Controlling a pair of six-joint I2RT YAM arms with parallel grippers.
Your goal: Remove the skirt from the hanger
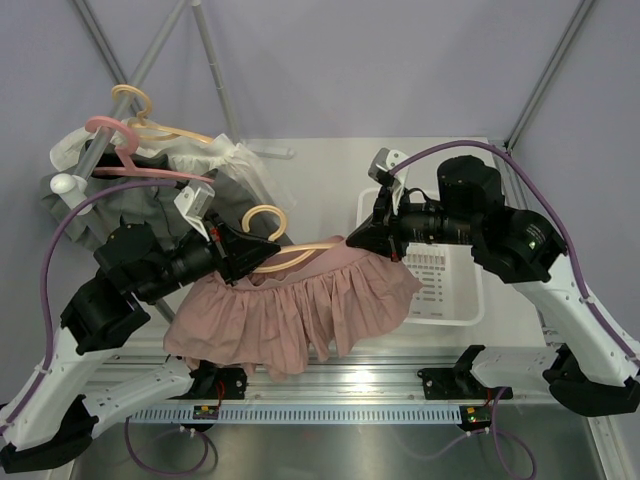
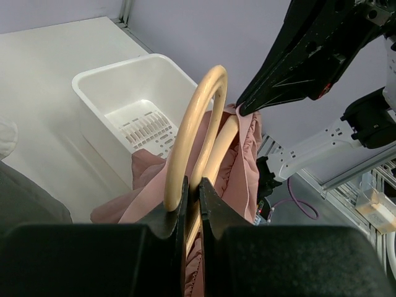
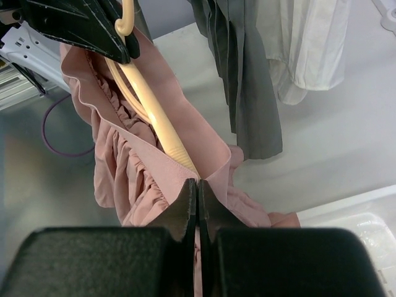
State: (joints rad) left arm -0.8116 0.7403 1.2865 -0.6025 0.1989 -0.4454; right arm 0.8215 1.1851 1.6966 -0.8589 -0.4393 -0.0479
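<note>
Top external view: the pink skirt [image 1: 300, 310] hangs from a cream hanger [image 1: 268, 214] held above the table [image 1: 330, 165], between the two arms. The left gripper [image 1: 262, 254] is clamped on the hanger just below its hook. The right gripper [image 1: 352, 242] meets the skirt's waistband at the opposite end, just beside the white basket [image 1: 470, 318].

Left wrist view: the left gripper [image 2: 193, 193] has its jaws squeezed tight around the hanger [image 2: 192, 124] where the curved hook joins the body. The cream stem and the pink skirt below it show between the fingers. The skirt [image 2: 244, 167] drapes off the far side, and the basket [image 2: 99, 124] stands on the table beyond it.

Right wrist view: the right gripper [image 3: 197, 193] has its jaws pressed together with barely a slit between them. They pinch the gathered waistband of the skirt [image 3: 124, 167] right where the arm of the hanger [image 3: 154, 111] ends. The waistband is wrapped around that arm, so the skirt is on the hanger. A grey garment [image 3: 247, 80] and a white garment [image 3: 309, 43] hang behind.
</note>
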